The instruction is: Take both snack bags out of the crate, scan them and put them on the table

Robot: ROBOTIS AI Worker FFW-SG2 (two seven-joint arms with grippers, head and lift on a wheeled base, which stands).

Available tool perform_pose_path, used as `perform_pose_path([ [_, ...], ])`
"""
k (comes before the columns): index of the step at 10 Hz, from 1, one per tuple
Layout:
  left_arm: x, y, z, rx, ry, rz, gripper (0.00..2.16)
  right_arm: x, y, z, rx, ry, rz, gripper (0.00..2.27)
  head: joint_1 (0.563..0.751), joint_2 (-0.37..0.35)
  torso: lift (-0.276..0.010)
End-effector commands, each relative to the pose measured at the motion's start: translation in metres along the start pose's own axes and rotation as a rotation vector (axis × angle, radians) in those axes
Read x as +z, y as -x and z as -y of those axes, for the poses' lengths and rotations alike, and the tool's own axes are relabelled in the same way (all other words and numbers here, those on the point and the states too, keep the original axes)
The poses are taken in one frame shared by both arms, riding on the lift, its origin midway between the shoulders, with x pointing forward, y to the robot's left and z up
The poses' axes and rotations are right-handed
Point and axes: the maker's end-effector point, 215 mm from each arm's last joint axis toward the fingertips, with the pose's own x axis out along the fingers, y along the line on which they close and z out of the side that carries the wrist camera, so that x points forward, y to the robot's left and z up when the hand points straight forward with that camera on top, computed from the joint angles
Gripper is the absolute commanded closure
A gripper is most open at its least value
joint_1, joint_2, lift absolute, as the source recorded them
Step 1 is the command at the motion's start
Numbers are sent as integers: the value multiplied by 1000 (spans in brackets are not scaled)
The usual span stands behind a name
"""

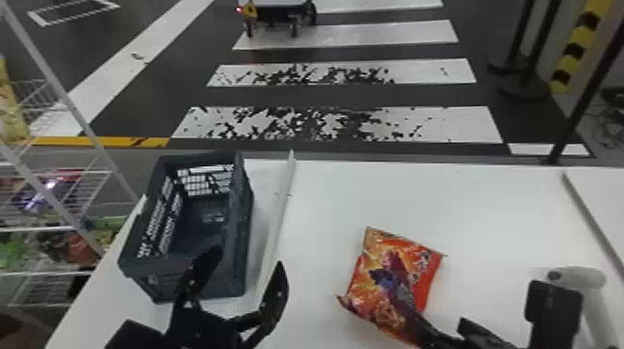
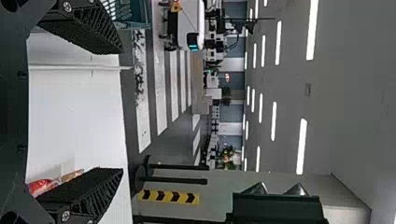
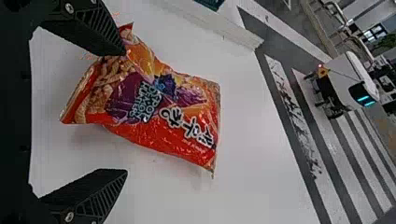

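Left gripper (image 1: 248,260), lower left of the head view, and right gripper (image 1: 423,297), lower right, are black. The fingers (image 3: 93,193) are tapered wedges with diagonal ribs. A silver screw (image 3: 69,216) marks each finger base at the left edge of the wrist views.

I am in a shop-like hall: packets (image 1: 80,248) on wire shelves (image 1: 37,229), a scanner (image 1: 592,278) at my desk (image 1: 464,209), a crosswalk (image 1: 436,123), strip lights (image 2: 301,145) overhead.

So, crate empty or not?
Looks empty: the crate shows bare floor, though a finger of the left gripper hides a bit of its near end.
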Motion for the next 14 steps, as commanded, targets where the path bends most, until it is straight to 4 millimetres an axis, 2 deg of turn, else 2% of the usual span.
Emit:
perform_pose_path([
  [1,-6,1,7,-9,13,-10,103,-14,3,-5,74,-99,-77,107,695,178,-93],
  [4,-6,3,5,-6,20,-11,103,-19,0,2,81,-126,-88,110,695,182,-93],
  [6,-6,3,2,-2,22,-12,103,-31,-8,-3,121,-168,-138,113,695,190,-93],
  [11,-17,3,0,-4,35,-30,103,-38,-26,9,146,-216,-167,113,695,209,-93],
  [14,-19,3,0,-4,37,-34,103,-38,-35,8,165,-237,-178,113,695,211,-93],
])
